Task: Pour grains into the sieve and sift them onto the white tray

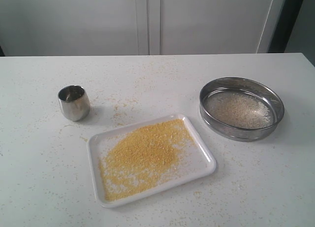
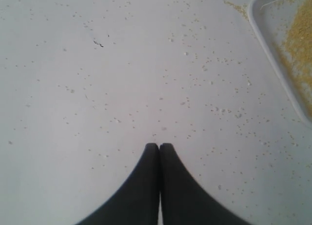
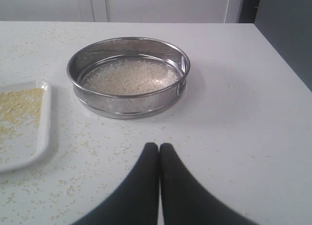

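Yellow grains (image 1: 142, 155) lie on the white tray (image 1: 197, 158); pale grains (image 1: 239, 110) sit in the sieve (image 1: 231, 130).
Left hand (image 2: 159, 146) and right hand (image 3: 159, 146) are each pressed together, empty, above the bench (image 1: 44, 178).

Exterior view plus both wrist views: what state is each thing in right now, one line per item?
steel cup: upright, looks empty
sieve: flat on the table, pale grains on its mesh
white tray: flat, yellow grains spread over it
table: dotted with stray grains
left gripper: shut, holding nothing
right gripper: shut, holding nothing
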{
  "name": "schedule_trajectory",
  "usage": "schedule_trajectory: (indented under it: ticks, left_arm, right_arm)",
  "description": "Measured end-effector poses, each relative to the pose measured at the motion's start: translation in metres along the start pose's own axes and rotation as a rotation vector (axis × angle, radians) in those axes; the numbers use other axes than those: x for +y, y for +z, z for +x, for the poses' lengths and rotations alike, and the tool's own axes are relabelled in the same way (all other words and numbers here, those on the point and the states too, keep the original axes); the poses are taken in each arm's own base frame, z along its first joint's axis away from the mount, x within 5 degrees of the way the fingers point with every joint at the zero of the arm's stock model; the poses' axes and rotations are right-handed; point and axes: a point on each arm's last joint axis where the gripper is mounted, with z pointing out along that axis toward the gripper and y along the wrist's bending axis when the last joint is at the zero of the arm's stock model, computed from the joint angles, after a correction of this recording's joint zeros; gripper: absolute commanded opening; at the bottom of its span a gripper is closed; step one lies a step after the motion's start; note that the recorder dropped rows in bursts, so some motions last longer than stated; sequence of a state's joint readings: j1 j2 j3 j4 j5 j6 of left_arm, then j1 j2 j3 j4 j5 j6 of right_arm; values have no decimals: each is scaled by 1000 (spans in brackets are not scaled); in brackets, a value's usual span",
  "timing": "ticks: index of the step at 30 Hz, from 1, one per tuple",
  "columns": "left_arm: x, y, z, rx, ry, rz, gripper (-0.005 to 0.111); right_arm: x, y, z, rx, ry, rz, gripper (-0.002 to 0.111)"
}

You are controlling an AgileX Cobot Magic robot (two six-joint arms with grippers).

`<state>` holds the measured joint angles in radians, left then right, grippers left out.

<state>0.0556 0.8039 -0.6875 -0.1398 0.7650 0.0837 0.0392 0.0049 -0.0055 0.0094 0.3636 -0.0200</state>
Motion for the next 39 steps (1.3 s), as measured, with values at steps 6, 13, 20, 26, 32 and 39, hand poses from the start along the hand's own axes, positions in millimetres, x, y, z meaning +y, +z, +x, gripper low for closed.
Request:
schedule_trajectory:
  ticks: [6, 13, 20, 26, 32, 39]
  left_arm:
    - [-1, 2, 18, -78, 0, -18, 0]
    - [-2, 6, 42, -165, 2, -38, 0]
    - [-2, 7, 64, -211, 28, -70, 0]
    - [-2, 7, 77, -284, 46, -95, 0]
    - [-1, 13, 91, -367, 52, -114, 0]
    - [1, 28, 107, -457, 52, -134, 0]
  right_arm:
    - [0, 0, 0, 0, -2, 1, 0]
    - [0, 0, 0, 0, -2, 1, 0]
    - [0, 0, 0, 0, -9, 3, 0]
    - [0, 0, 0, 0, -9, 3, 0]
    - [0, 0, 0, 0, -9, 3, 0]
    - [0, 0, 0, 0, -9, 3, 0]
